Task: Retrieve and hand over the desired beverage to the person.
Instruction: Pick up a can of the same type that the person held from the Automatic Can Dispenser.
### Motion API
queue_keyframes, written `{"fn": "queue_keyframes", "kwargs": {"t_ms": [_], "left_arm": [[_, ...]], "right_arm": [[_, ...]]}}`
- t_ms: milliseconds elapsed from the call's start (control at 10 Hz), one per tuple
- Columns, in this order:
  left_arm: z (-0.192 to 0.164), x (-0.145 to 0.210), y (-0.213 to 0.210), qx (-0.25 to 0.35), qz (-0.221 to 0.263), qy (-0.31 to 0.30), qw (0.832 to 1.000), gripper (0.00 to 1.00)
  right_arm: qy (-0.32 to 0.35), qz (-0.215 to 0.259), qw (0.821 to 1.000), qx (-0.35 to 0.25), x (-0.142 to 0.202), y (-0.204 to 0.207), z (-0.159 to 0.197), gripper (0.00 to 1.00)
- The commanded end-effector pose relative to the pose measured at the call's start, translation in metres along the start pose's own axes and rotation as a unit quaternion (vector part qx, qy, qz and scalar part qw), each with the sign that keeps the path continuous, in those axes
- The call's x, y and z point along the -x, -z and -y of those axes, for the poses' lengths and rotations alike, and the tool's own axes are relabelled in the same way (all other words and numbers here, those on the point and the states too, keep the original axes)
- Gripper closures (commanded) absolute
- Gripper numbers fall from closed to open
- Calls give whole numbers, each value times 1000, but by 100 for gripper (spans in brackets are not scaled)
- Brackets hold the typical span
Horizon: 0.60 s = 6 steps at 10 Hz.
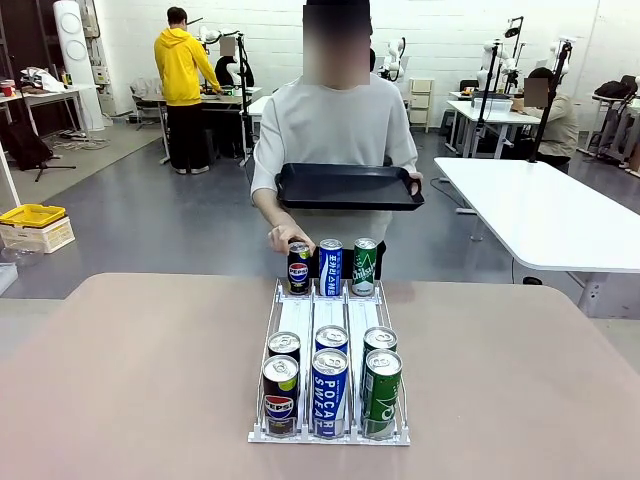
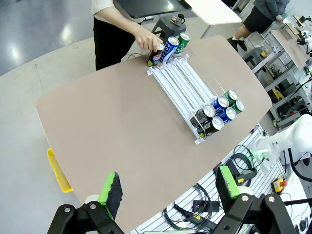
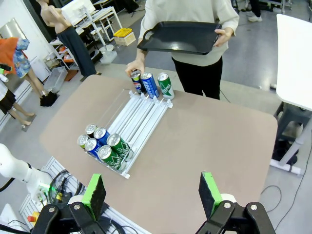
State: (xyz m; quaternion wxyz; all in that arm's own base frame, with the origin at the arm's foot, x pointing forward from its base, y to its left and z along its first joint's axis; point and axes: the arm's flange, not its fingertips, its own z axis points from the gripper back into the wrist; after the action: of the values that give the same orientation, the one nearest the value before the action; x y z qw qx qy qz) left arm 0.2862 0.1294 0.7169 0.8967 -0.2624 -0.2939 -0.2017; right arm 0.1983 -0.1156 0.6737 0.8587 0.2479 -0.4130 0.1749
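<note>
My left gripper (image 2: 169, 187) and right gripper (image 3: 152, 192), open and empty, above a table (image 1: 150, 380) of drinks.
Jaws stand wide at the bottom of each wrist frame. Mid-frame in the front view, the person's hand (image 1: 283, 237) touches a Pepsi can (image 1: 298, 268) at the far end of the rack (image 1: 297, 322), probably the wanted drink. Nothing is retrieved yet; picking and handover remain.

"POCARI SWEAT" is printed on the blue can (image 1: 330, 393) in the lower centre. "PEPSI" is printed on the black can (image 1: 298, 268) in the centre of the frame.
</note>
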Motion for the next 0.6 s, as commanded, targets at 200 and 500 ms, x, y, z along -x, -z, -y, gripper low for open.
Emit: {"fn": "queue_keyframes", "kwargs": {"t_ms": [200, 500], "left_arm": [[1, -1, -1, 8, 4, 9, 1000, 0], [1, -1, -1, 8, 4, 9, 1000, 0]], "right_arm": [[-2, 0, 1000, -6, 0, 2, -2, 0], [-2, 0, 1000, -6, 0, 2, -2, 0]]}}
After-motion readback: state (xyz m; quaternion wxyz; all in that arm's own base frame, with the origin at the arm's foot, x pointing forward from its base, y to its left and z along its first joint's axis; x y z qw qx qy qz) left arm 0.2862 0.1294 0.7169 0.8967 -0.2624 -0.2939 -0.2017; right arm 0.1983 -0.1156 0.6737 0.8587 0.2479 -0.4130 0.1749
